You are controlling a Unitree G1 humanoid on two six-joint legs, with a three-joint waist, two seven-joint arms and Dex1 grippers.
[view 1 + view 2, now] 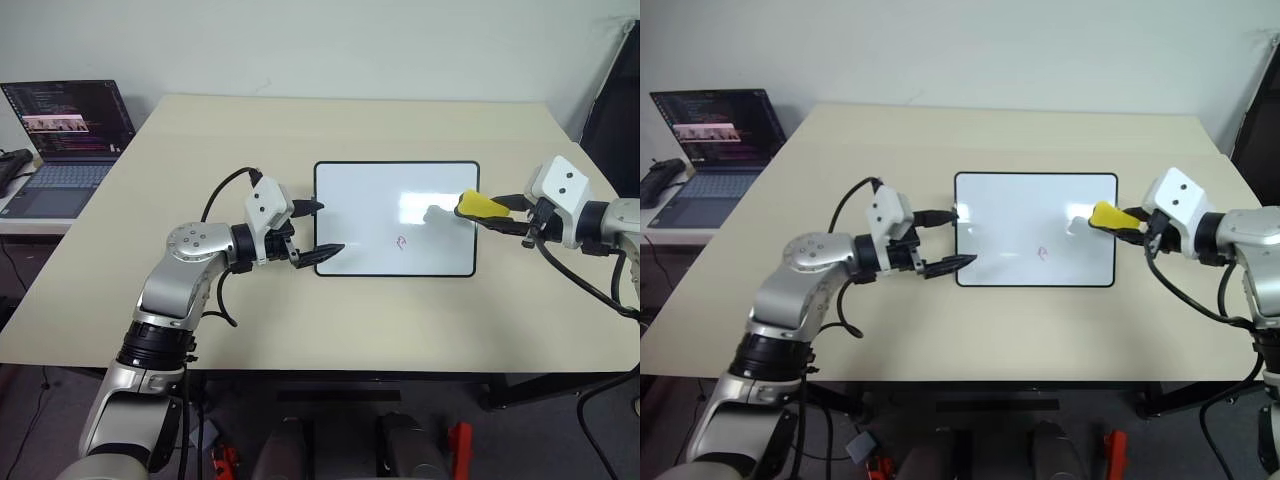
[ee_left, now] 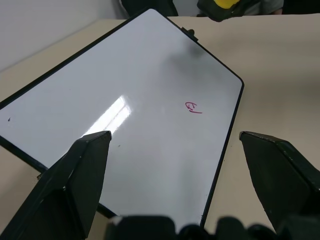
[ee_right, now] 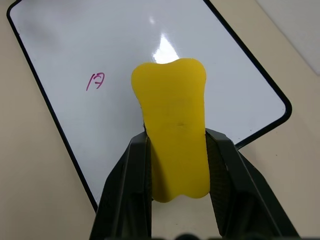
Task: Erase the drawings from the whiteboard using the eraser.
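The whiteboard is glossy white with a thin black frame and a pale glare patch near the right gripper. One small pink-red scribble marks it, between the two grippers and nearer the board's front edge. The eraser between the right gripper's black fingers is bright yellow. The left gripper has black fingers and a white and silver wrist housing. The worktop is pale beige. A laptop, well off beyond the left gripper, is dark with a screen of coloured text lines.

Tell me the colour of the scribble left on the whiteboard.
Pink-red drawing, clearest in the right wrist view.
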